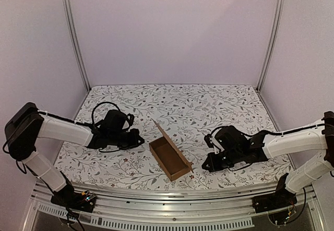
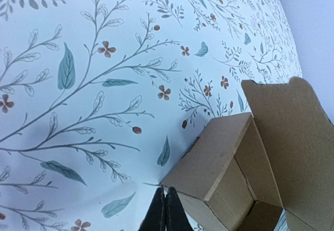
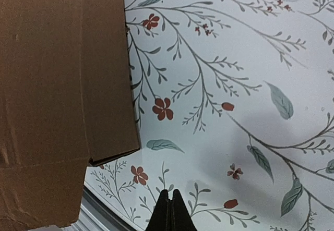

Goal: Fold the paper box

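Observation:
The paper box [image 1: 170,159] is a plain brown cardboard tray standing open near the table's front middle, its lid flap [image 1: 168,138] raised along the far long side. In the left wrist view the box [image 2: 224,160] fills the lower right, with the flap [image 2: 289,132] above it. My left gripper [image 2: 166,192] is shut and empty, its tips just left of the box's near corner. It sits left of the box in the top view [image 1: 140,138]. My right gripper [image 3: 169,194] is shut and empty, over the cloth to the right of the box [image 3: 62,85], apart from it [image 1: 205,166].
A floral tablecloth [image 1: 209,111] covers the table. The metal front rail [image 1: 172,202] runs just below the box, and its edge shows in the right wrist view [image 3: 99,210]. White walls and metal posts [image 1: 73,33] close in the back and sides.

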{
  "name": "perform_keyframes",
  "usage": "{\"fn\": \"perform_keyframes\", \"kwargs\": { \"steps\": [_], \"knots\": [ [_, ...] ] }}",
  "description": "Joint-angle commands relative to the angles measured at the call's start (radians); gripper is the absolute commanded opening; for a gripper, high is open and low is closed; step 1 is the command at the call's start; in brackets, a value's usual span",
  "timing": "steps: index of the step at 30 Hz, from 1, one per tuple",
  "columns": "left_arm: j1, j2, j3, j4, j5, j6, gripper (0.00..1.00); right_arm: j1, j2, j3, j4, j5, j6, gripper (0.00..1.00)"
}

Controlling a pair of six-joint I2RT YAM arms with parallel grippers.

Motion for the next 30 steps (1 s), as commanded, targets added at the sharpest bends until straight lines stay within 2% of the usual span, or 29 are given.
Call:
{"fn": "perform_keyframes", "kwargs": {
  "steps": [1,9,19,30],
  "knots": [
    [0.034,0.093,0.054,0.078,0.064,0.025,0.0,0.046,-0.021,-0.062,0.064,-0.043,0.098,0.0],
    [0.046,0.259,0.122,0.159,0.177,0.014,0.0,0.074,0.053,-0.085,0.238,-0.114,0.179,0.0],
    [0.046,0.327,0.088,0.249,0.266,0.008,0.0,0.086,0.218,-0.082,0.446,-0.178,0.267,0.0],
    [0.046,0.304,0.012,0.265,0.286,0.016,0.0,0.093,0.252,-0.099,0.466,-0.094,0.305,0.0]
  ]
}}
